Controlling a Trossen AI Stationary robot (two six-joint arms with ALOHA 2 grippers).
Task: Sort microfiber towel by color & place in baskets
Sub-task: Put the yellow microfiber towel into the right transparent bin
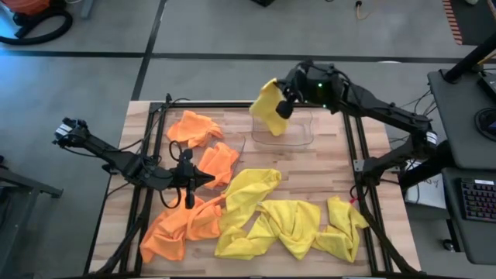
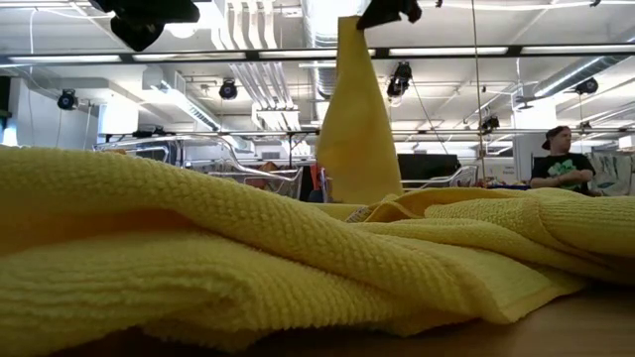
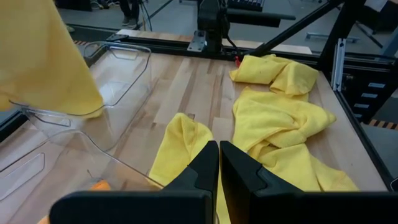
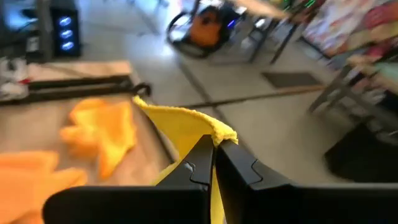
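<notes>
A yellow microfiber towel (image 1: 269, 107) hangs over the far clear basket (image 1: 294, 130), with my right gripper (image 1: 284, 105) shut on its top. Its lower end (image 3: 59, 87) reaches about as low as that basket's rim (image 3: 118, 46). A second clear basket (image 3: 37, 168) stands closer to my left gripper (image 3: 219, 146). That gripper (image 1: 208, 177) is shut with nothing in it, above the table's middle left. More yellow towels (image 1: 287, 217) lie at the near right. Orange towels lie at the near left (image 1: 182, 225) and far left (image 1: 194, 128). My right gripper pinches the yellow towel's upper edge (image 4: 211, 130) between its two fingers. I cannot tell whether that is one layer or several. The fingers come nearly level from the table's right side. The towel (image 2: 355, 129) hangs straight down below them, clear of the table.
A black metal frame (image 1: 155, 147) runs around the tabletop, with rails along the left, right and far sides. A person (image 2: 561, 164) sits in the room beyond the table. Bare wood (image 1: 325, 167) lies between the far basket and the yellow pile.
</notes>
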